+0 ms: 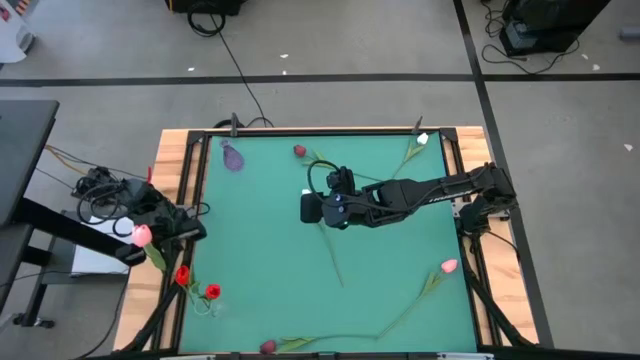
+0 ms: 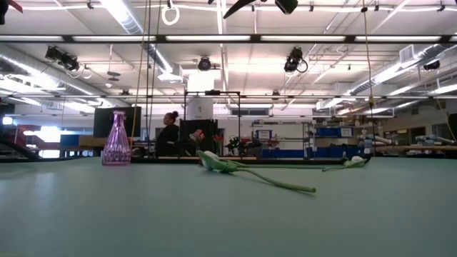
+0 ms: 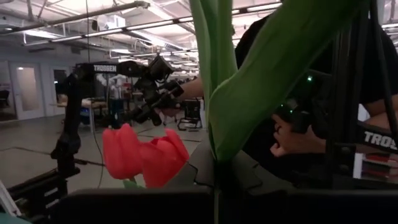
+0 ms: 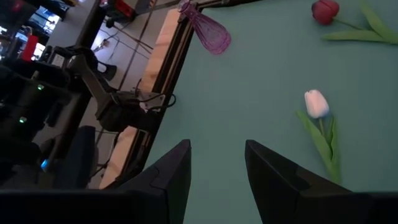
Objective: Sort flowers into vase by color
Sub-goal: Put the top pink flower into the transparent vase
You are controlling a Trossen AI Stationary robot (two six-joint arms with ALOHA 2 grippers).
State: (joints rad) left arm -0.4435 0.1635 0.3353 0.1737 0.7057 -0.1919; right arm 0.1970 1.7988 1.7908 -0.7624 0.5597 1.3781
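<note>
On green felt, bulbous purple vase (image 1: 233, 156)

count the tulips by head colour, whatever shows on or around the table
red tulips: 2
dark red tulips: 2
pink tulips: 2
white tulips: 2
total: 8 in view
</note>
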